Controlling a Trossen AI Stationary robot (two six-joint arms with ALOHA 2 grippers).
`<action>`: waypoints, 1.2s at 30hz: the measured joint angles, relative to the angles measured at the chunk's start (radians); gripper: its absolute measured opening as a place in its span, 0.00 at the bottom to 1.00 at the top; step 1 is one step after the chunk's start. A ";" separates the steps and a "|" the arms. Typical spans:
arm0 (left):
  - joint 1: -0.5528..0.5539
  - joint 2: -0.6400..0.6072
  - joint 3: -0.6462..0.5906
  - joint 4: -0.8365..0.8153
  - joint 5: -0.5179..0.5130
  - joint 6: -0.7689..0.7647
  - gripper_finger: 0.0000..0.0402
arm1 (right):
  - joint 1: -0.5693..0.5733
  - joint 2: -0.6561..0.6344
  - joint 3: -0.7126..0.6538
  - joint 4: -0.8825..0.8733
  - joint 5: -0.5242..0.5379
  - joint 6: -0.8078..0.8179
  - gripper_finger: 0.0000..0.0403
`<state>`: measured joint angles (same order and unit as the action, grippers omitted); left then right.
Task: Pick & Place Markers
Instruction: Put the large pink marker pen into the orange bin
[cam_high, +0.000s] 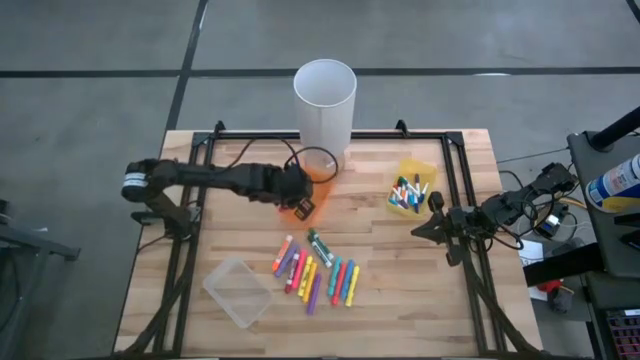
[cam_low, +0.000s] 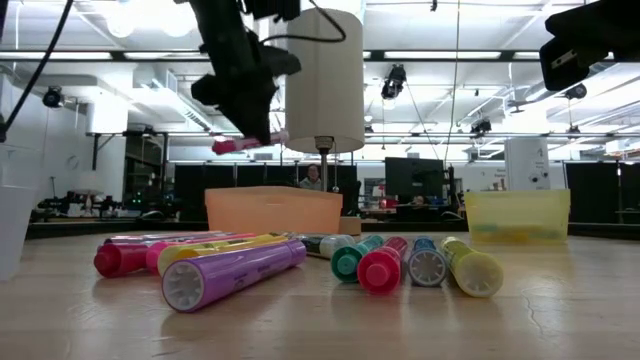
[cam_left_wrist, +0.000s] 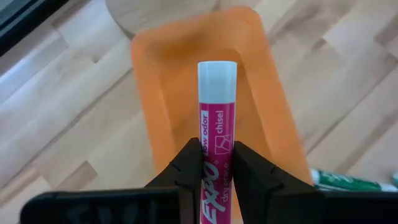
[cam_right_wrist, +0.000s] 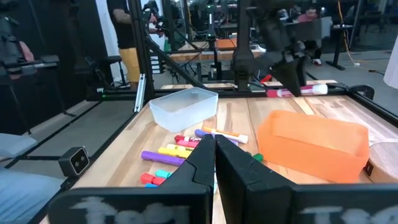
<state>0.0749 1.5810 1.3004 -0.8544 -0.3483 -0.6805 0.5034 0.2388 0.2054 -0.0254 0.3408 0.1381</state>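
Note:
My left gripper (cam_high: 300, 207) hangs above the orange bin (cam_high: 312, 187), shut on a pink marker (cam_left_wrist: 216, 112). The marker's white end points out over the bin. In the low view this marker (cam_low: 250, 144) lies level, well above the bin (cam_low: 272, 208). Several more markers (cam_high: 315, 270) lie loose on the wooden table's middle. Others sit in the yellow bin (cam_high: 412, 188). My right gripper (cam_high: 432, 225) waits at the table's right side, shut (cam_right_wrist: 214, 155) and holding nothing. My left gripper pinches the pink marker's printed barrel (cam_left_wrist: 216, 163) between its two fingers (cam_left_wrist: 188, 167), about mid-length. The fingers slant down from above and lie across the marker. It hangs level and clear above the orange bin, its white end (cam_left_wrist: 217, 71) sticking out past the fingers.
A tall white cylinder (cam_high: 325, 100) stands just behind the orange bin at the table's far edge. A clear bin (cam_high: 238, 290) sits near the front left. Bare wood lies between the loose markers and the yellow bin. Black frame rails run along the table's sides.

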 joint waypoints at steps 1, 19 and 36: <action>0.010 0.001 -0.005 0.014 0.007 0.004 0.16 | 0.000 0.000 0.000 0.000 0.000 0.000 0.02; 0.086 0.002 -0.154 0.242 0.119 0.005 0.16 | 0.000 0.000 0.000 0.000 0.000 0.000 0.02; 0.089 0.002 -0.158 0.268 0.108 0.009 0.31 | 0.000 0.001 0.000 0.000 0.000 0.000 0.02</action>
<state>0.1642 1.5833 1.1423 -0.5869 -0.2401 -0.6715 0.5034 0.2394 0.2054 -0.0250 0.3412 0.1379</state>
